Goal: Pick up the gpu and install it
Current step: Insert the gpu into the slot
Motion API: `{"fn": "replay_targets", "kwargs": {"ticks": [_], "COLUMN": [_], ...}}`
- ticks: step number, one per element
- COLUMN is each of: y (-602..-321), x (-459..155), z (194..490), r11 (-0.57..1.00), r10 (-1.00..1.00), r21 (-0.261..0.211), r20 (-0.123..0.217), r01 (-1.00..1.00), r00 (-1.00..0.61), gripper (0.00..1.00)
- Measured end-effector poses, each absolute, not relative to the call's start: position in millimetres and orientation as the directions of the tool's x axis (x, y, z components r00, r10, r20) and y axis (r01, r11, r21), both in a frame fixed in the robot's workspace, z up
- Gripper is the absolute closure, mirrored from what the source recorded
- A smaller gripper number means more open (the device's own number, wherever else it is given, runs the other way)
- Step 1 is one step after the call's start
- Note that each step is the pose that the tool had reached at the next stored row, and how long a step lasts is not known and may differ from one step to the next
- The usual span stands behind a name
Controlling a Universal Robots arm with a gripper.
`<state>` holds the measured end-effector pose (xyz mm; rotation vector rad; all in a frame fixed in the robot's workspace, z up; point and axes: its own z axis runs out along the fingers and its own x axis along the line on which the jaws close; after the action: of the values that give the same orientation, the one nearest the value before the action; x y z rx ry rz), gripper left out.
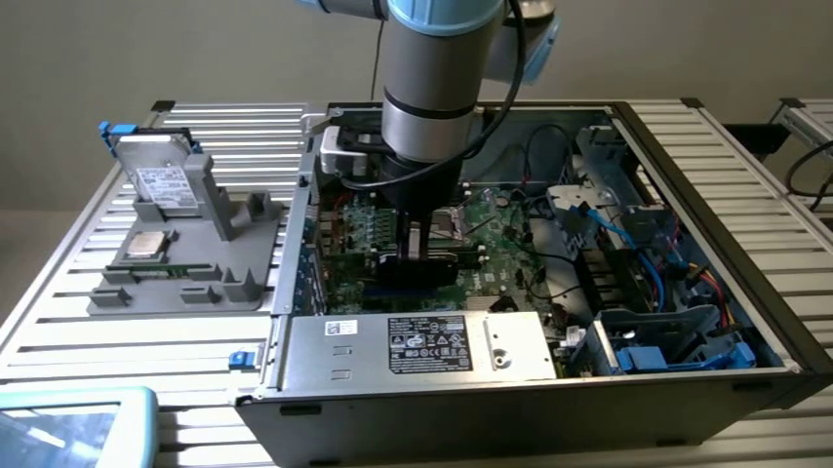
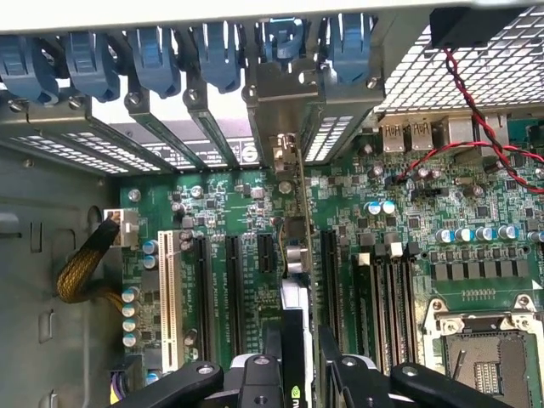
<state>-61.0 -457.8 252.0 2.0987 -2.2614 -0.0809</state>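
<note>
**One card, one slot: gpu poised on edge above the motherboard**

Down inside the case, the pincer (image 2: 296, 361) is pinching the gpu (image 2: 294, 297), and its two dark fingers (image 2: 328, 350) are clamped on either face. The card stands on edge over the motherboard (image 2: 425, 212), and the wrist view looks straight down its thin top. Its silvery bracket (image 2: 289, 157) reaches toward the motherboard's rear edge, just below the row of blue clips (image 2: 217, 55). In the exterior view the pincer (image 1: 419, 239) and the black card (image 1: 419, 265) sit low over the middle of the motherboard. I cannot tell whether the connector is already in its slot or hovering just above it.

Black expansion slots (image 2: 202, 289) run parallel on either side of the card, with a white slot (image 2: 167, 297) further out. The processor socket (image 2: 489, 361) sits near the motherboard's middle.

This step, I'd say, is all about alignment. The card should stay dead upright with its long edge parallel to the slot. The bracket should line up with the open gap at the rear wall. Pressure should go straight down and evenly, because any tilt risks jamming one end. The red-and-black wires (image 2: 459, 93) lie near the path.

Well apart from the motherboard, on the counter (image 1: 59, 312), a grey fixture (image 1: 248, 283) carries a hard drive (image 1: 167, 180).
</note>
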Motion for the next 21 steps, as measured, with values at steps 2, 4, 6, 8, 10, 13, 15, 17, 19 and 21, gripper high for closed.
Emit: {"fn": "replay_targets", "kwargs": {"ticks": [2, 4, 6, 8, 10, 13, 15, 17, 19, 21], "y": [-457.8, -457.8, -457.8, -457.8, -457.8, -457.8, -458.2, -458.2, -458.2, -458.2], "x": [-61.1, -61.1, -61.1, -61.0, -61.0, -60.9, -60.7, -60.7, -60.1, -59.9], "z": [251.9, 251.9, 251.9, 251.9, 251.9, 251.9, 252.1, 252.2, 252.2, 252.1], "r11": [0.074, 0.074, 0.074, 0.074, 0.074, 0.075, 0.075, 0.078, 0.081, 0.089], "r10": [-0.997, -0.997, -0.997, -0.997, -0.997, -0.997, -0.997, -0.997, -0.997, -0.996], "r21": [0.076, 0.076, 0.076, 0.076, 0.076, 0.077, 0.08, 0.081, 0.082, 0.082], "r20": [0.004, 0.004, 0.004, 0.004, 0.004, 0.004, 0.005, 0.005, 0.005, 0.005], "r01": [-0.994, -0.994, -0.994, -0.994, -0.994, -0.994, -0.994, -0.994, -0.993, -0.993], "r00": [-0.074, -0.074, -0.074, -0.074, -0.074, -0.075, -0.075, -0.078, -0.081, -0.088], "gripper": [0.73, 0.73, 0.73, 0.73, 0.73, 0.73, 0.73, 0.73, 0.73, 0.73]}}
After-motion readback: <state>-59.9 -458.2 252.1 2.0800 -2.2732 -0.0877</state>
